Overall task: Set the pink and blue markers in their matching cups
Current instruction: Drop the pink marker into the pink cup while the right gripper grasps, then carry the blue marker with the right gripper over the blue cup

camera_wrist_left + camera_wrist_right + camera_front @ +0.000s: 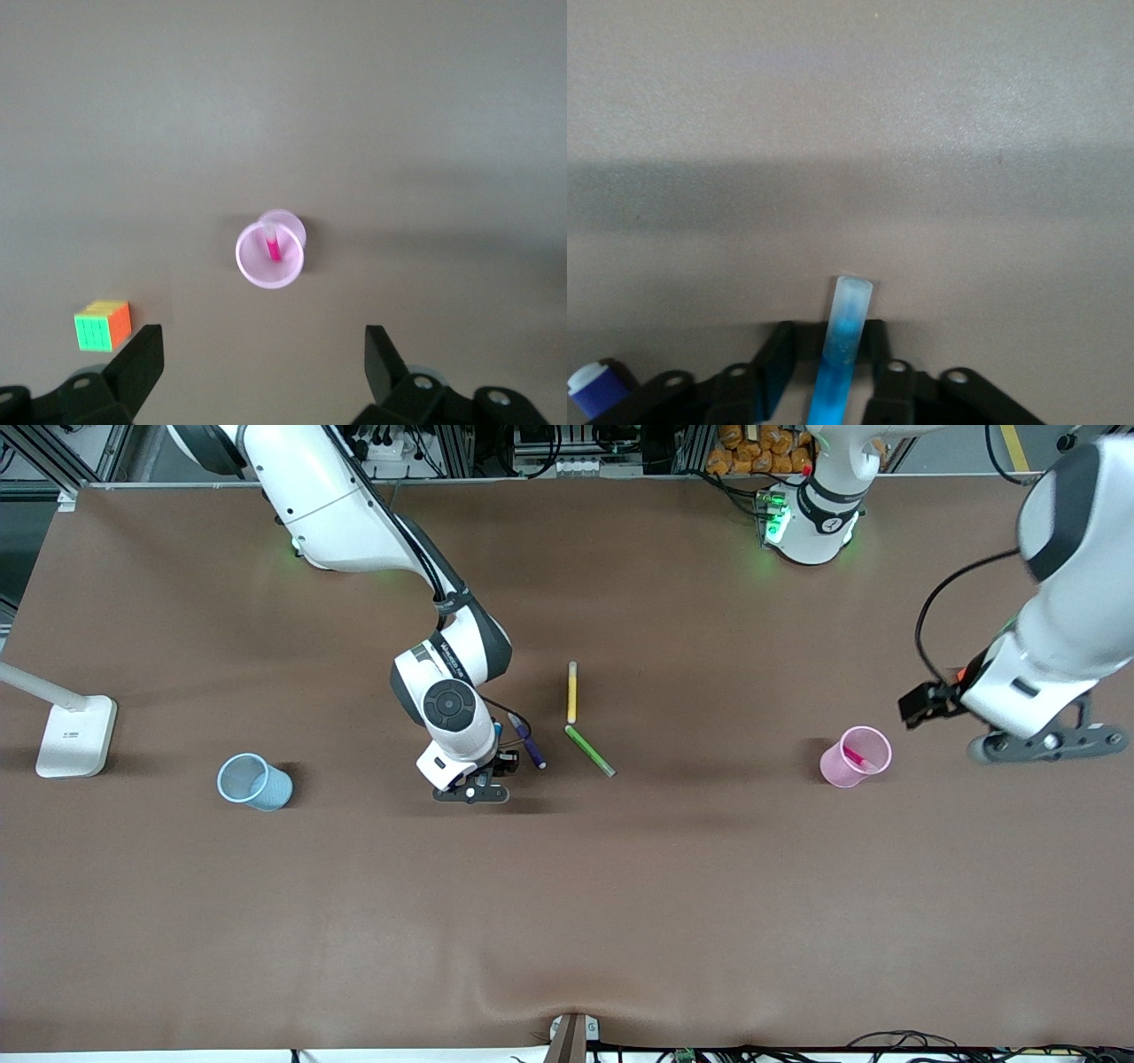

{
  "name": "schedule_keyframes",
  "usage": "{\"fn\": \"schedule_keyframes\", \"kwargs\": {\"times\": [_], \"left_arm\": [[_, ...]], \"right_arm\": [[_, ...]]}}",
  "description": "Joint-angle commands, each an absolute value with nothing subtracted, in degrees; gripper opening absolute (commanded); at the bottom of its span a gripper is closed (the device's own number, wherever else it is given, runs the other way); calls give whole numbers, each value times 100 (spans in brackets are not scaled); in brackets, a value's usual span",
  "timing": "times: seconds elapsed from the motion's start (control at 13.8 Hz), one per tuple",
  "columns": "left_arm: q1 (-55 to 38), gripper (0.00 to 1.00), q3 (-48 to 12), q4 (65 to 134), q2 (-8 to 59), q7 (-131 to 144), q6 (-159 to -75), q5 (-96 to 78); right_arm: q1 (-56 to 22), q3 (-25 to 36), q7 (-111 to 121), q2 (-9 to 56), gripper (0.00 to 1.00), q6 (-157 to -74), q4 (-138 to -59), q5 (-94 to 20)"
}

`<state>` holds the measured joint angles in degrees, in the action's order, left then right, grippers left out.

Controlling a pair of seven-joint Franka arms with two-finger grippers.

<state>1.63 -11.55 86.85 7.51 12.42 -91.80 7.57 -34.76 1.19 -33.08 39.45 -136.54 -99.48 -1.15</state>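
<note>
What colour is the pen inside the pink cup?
Bright pink marker in the pink cup, clearest in the left wrist view.

Pink marker (857, 758), pink cup (837, 766)

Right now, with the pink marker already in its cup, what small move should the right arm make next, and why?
Probably lift straight up. The right gripper sits low at the table with its fingers around the blue marker, beside the purple marker. The blue cup stands toward the right arm's end of the table, so the marker needs height before going over there. The left gripper waits open above the pink cup.
</note>
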Motion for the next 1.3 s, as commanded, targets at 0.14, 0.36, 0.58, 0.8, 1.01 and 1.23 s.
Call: {"fn": "schedule_keyframes", "kwargs": {"times": [0.14, 0.36, 0.58, 0.8, 1.01, 1.23], "left_arm": [[97, 100, -687, 8341, 300, 479, -8561, 290], [44, 100, -519, 8367, 115, 132, -8245, 185], [26, 100, -518, 8499, -166, 35, -8121, 185], [17, 100, -510, 8473, -141, -192, -8156, 185], [18, 100, -501, 8464, -132, -315, -8244, 185], [9, 100, -501, 8464, -141, -387, -8244, 184]], "right_arm": [[-3428, 141, -3314, 3964, 0, -13694, -9976, 26], [-3323, 141, -3060, 3859, 0, -13615, -9941, 26], [-3112, 132, -2366, 3683, 0, -13510, -9923, 26], [-2814, 132, -1410, 3358, 0, -13088, -9853, 9], [-2506, 132, -810, 3173, 0, -12379, -9450, -17], [-2268, 123, -370, 3024, 0, -11761, -9036, -62]]}}
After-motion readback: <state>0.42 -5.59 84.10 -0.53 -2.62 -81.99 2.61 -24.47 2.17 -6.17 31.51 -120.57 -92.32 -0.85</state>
